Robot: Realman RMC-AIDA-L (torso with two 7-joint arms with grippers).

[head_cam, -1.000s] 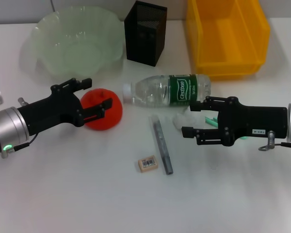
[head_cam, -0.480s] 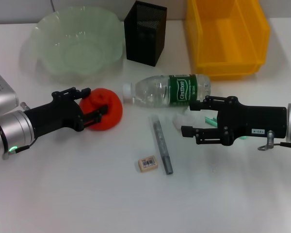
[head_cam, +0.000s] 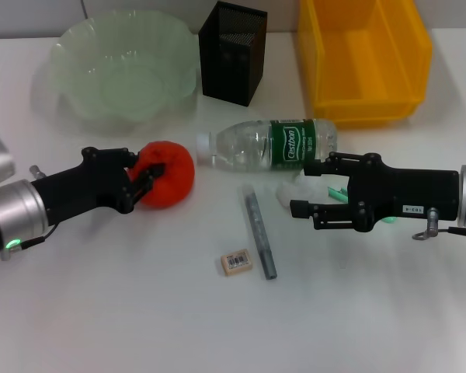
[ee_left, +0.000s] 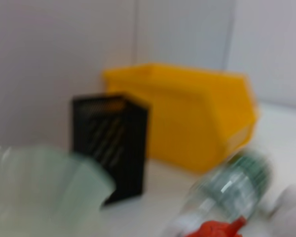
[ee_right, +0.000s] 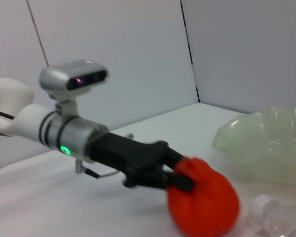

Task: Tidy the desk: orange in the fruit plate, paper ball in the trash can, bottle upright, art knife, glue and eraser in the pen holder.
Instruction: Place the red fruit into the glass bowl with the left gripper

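We worked on a plain white table (head_cam: pixel 124 311) set against a pale panelled wall (ee_right: pixel 113 54). Our left gripper (head_cam: pixel 145 178) reached in low from the left edge, its fingers pressed against the orange (head_cam: pixel 168 173), which sat on the table just in front of the pale green fruit plate (head_cam: pixel 123 66); whether the fingers had truly clamped it we could not tell. Our right gripper (head_cam: pixel 304 192) hovered with its fingers apart, one above the other, around the crumpled white paper ball (head_cam: pixel 289 193), just in front of the bottle (head_cam: pixel 268 143), which lay on its side. The grey art knife (head_cam: pixel 259 232) lay between the two arms, with the eraser (head_cam: pixel 237 262) just beside its near end. The black mesh pen holder (head_cam: pixel 232 52) stood upright between the fruit plate and the yellow bin (head_cam: pixel 363 58) along the far side.
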